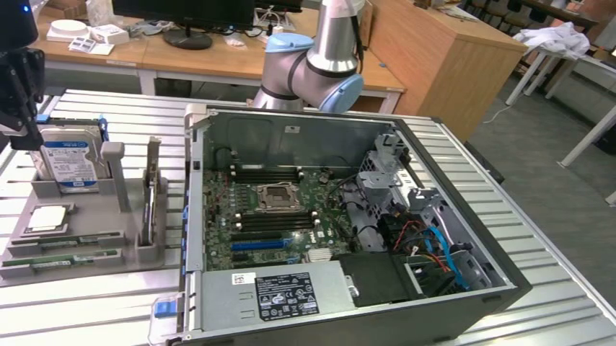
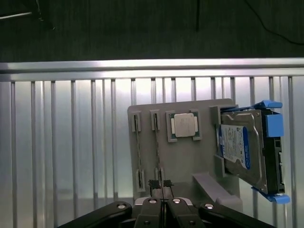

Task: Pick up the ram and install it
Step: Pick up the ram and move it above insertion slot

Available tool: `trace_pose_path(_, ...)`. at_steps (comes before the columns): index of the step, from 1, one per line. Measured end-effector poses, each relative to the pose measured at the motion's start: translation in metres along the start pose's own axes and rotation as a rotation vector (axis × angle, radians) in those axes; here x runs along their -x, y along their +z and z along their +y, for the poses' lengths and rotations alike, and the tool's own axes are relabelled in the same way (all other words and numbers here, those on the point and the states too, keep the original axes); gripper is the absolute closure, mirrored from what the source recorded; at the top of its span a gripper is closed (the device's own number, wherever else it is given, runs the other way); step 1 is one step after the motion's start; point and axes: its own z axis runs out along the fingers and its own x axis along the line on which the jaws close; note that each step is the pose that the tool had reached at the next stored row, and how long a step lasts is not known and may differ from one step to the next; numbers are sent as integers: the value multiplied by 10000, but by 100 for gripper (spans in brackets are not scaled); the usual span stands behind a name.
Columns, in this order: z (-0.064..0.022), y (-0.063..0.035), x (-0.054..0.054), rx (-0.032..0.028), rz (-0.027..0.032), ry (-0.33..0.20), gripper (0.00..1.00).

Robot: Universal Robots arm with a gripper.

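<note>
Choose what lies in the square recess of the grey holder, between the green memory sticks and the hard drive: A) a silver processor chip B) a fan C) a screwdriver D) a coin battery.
A: a square silver processor chip lies flat in the recess of the grey holder.

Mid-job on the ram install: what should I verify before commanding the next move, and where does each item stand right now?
1. Claw open for a grasp: not ok, it is shut.
2. Claw lined up with the ram: ok, it appears to hover over the stick nearer the processor chip.
3. Ram seated in the grey tray: ok, not yet lifted.
4. Second stick separate: ok, in its own slot.
5. Computer case open: ok.
6. Free memory slot on the motherboard: ok, there are empty ones.
</note>
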Motion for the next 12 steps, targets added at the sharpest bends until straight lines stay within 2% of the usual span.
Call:
trace_pose_path(3,0,0,0,2,5,-153,89)
trace_pose_path(12,0,0,0,1,5,-157,89)
